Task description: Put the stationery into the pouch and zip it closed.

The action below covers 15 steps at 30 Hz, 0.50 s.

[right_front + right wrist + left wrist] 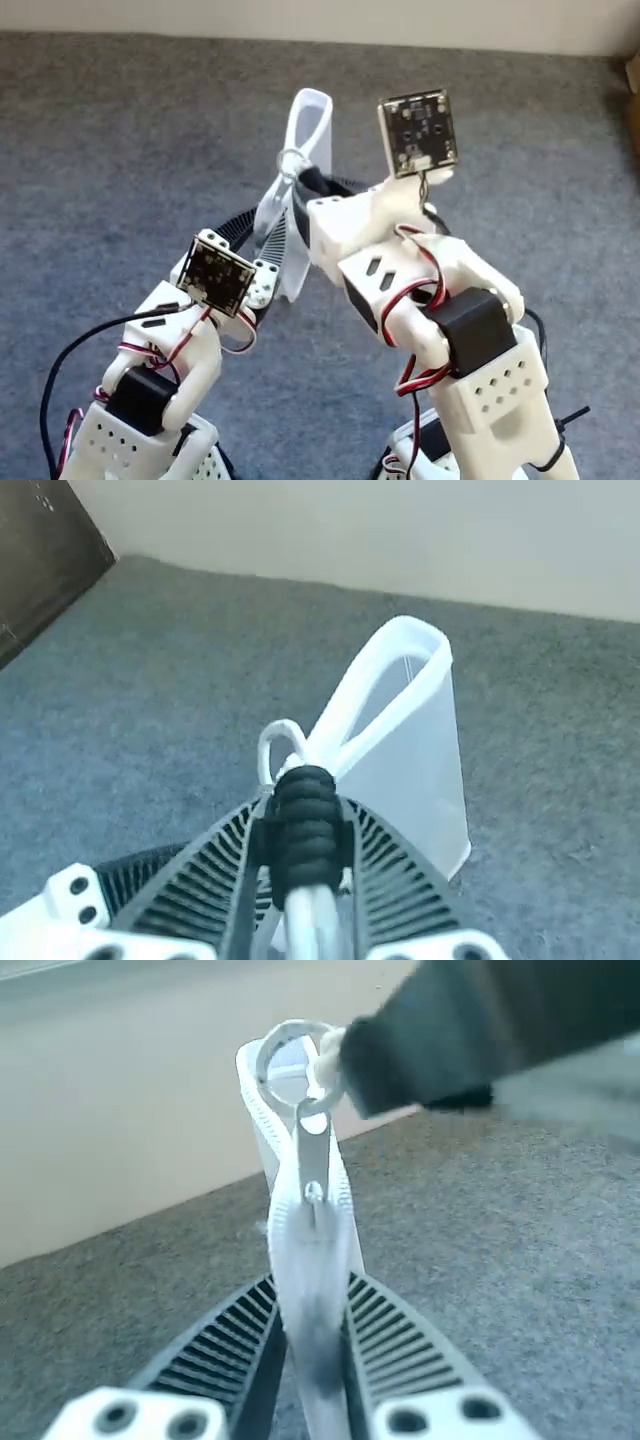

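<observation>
Above the surface (120, 150), zipping step: my left gripper (312, 1285) clamped on pouch (300, 1230), right gripper (305, 805) clamped on pull cord (304, 830); next, I judge, 1 steady pull.

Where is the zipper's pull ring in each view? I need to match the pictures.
High view: ring upper centre, on the pouch held up between the arms.
Left wrist view: ring near the pouch's far end, beyond the left gripper clamping it.
Right wrist view: ring just past the black cord pinched by the right gripper.
Shared landmark: the translucent pouch.
</observation>
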### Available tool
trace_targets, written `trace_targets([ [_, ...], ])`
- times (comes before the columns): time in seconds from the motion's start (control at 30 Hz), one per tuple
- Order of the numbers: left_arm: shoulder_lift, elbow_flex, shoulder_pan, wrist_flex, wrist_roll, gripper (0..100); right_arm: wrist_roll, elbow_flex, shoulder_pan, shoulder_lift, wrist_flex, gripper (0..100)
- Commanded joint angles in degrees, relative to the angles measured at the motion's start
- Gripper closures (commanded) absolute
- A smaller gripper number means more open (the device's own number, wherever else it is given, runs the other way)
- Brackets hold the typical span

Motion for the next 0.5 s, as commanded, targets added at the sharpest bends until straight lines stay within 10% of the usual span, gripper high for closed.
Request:
trace_targets([
  [0.0, 1.19, -0.75, 0.31, 1.23, -0.7, 99, -0.79, -0.4, 3.03, -0.92, -5.14, 99.5],
  [0.47, 1.19, -0.92, 0.22, 2.02, -0.62, 99, 1.67, 8.57, 9.54, -0.75, -17.36, 99.5],
])
